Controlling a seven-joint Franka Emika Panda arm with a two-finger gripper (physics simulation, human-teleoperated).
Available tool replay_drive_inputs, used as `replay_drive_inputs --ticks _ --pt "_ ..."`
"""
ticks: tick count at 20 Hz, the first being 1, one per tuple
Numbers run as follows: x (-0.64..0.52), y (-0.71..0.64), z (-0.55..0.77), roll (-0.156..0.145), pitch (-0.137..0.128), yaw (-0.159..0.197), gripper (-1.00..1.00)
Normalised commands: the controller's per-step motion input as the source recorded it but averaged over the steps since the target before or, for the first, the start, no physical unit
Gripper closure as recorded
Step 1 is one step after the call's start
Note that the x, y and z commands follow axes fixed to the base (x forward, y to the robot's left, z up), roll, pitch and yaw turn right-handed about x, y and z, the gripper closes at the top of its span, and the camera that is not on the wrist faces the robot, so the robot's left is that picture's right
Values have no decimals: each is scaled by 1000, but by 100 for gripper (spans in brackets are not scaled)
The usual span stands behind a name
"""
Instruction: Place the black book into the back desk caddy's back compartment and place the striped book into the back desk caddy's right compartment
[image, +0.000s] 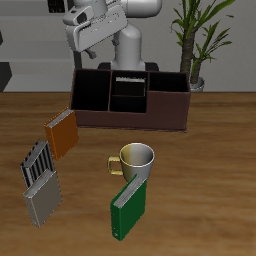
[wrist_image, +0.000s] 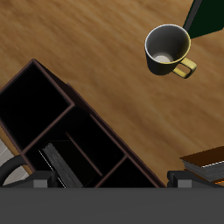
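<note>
The back desk caddy (image: 130, 118) (wrist_image: 131, 153) is a long dark brown box below the arm. The black book (image: 130, 79) (wrist_image: 59, 163) stands on edge in its back compartment, pale page edges showing. The wide right compartment (image: 168, 96) (wrist_image: 31, 101) holds nothing. Nearer the front edge, the striped book (image: 38, 162) stands upright on the table, out of the wrist view. My gripper (image: 88, 45) (wrist_image: 112, 180) hovers open above the caddy's other end, with nothing between its fingers.
An orange-brown book (image: 62, 132) (wrist_image: 206, 166) lies beside the caddy's end. A grey book (image: 42, 200) lies just in front of the striped one. A mug (image: 136, 160) (wrist_image: 167, 48) and a green book (image: 129, 207) (wrist_image: 206, 16) sit toward the front. A potted plant (image: 200, 40) stands behind the caddy.
</note>
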Motion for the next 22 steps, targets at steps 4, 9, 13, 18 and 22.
replay_drive_inputs --ticks 4,9,13,18,22 --pt "174 -121 145 16 -61 -296 -100" --pt "225 81 96 2 -70 -210 -100" --pt "252 101 41 -9 -34 -169 -100" --pt "353 162 -68 10 3 -139 -100" --pt "201 53 25 -24 -10 -157 -100"
